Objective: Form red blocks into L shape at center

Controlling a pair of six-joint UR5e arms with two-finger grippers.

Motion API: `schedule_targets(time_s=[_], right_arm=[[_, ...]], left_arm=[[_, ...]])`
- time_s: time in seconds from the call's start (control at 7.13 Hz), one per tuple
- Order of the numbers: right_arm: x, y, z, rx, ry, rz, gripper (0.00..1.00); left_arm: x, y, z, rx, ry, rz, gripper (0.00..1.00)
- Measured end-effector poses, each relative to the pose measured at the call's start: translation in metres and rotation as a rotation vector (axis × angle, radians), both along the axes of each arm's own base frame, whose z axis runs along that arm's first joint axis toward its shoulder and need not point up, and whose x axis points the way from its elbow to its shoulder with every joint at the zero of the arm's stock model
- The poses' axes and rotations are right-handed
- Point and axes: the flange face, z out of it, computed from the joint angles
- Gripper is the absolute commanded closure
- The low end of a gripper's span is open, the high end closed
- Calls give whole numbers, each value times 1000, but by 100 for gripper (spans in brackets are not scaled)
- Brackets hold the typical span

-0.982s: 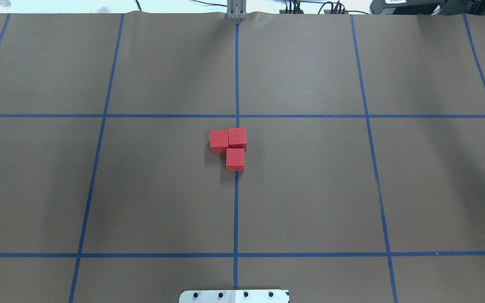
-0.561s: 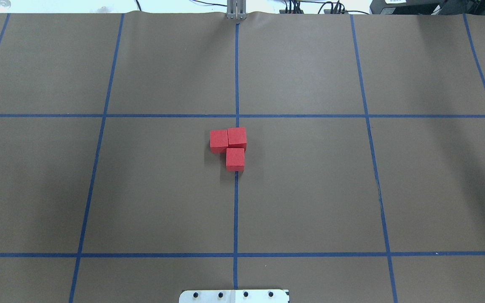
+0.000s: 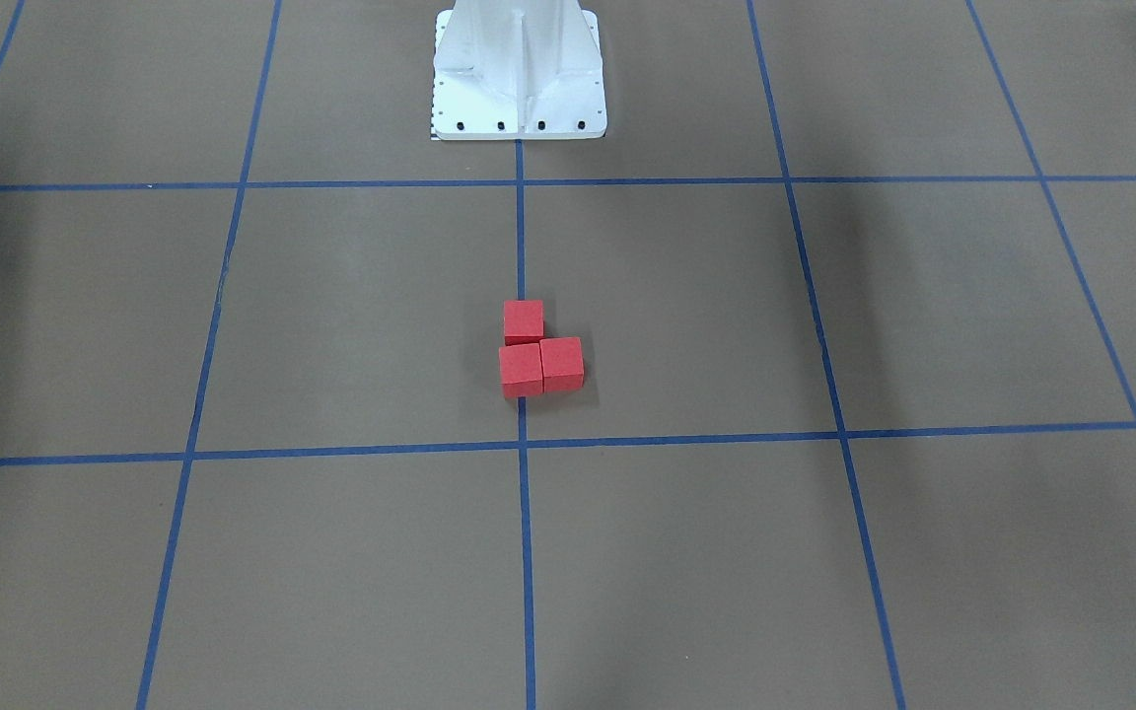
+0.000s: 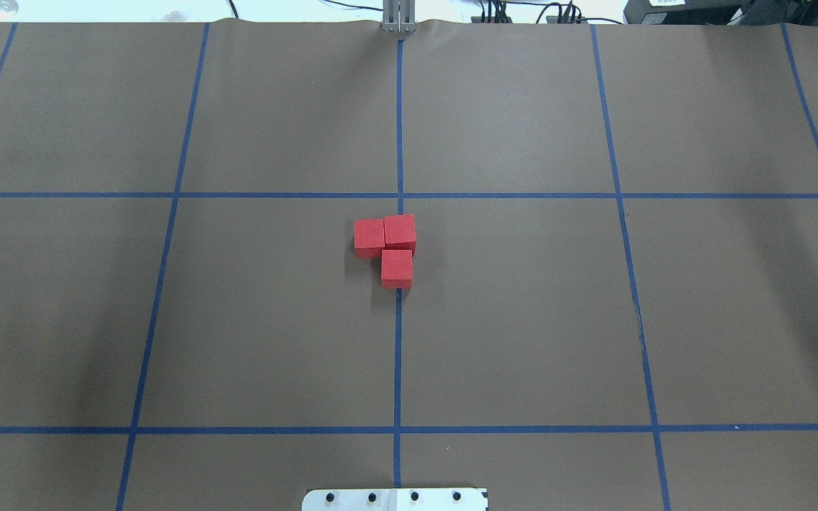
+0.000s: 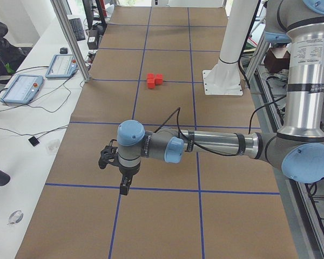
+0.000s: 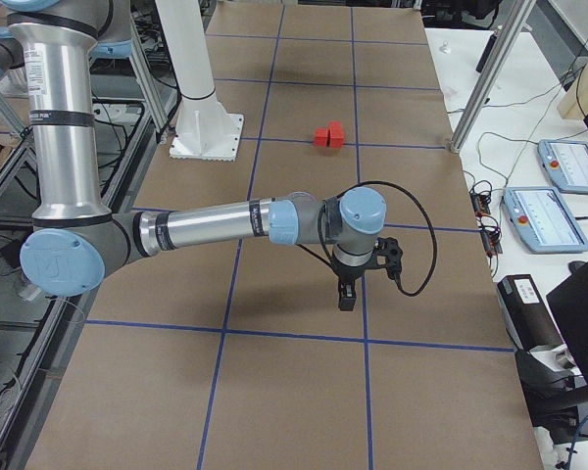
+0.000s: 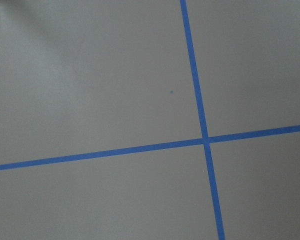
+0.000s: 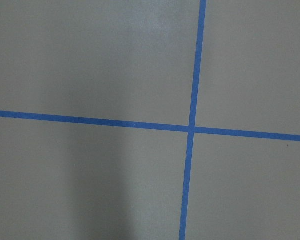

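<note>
Since both the left gripper point(image 5: 124, 188) and right gripper point(image 6: 346, 294) (spread or pinched, can't tell) hang far from the red blocks point(image 4: 388, 248), which touch in an L at the center point(image 4: 398, 306), I'd call it done, so just stay clear.

no legible text, brand, number or sign on anything here, just labels on the arms too small to read

Matt, faintly grainy faces on the red blocks point(image 4: 399, 234). Matt brown paper over the tabletop point(image 4: 522, 319), smooth, gridded with blue tape point(image 4: 397, 355) of slight sheen. Glossy white painted metal on the base point(image 3: 519, 69). Smooth silver metal tubes on left arm point(image 5: 216, 144) and right arm point(image 6: 206, 227), satin blue plastic joint caps point(image 5: 130, 132).
</note>
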Motion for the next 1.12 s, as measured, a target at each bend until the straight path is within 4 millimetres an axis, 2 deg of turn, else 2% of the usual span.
schedule_targets(time_s=[0.42,0.7,1.12], right_arm=[[3,32,46,-30,-12,4,1],[4,38,53,-26,-19,7,1],[3,37,51,-25,-30,10,1]], left_arm=[[5,11,1,-6,65,11,0],[6,13,5,-14,67,13,0],[7,19,13,-31,67,14,0]])
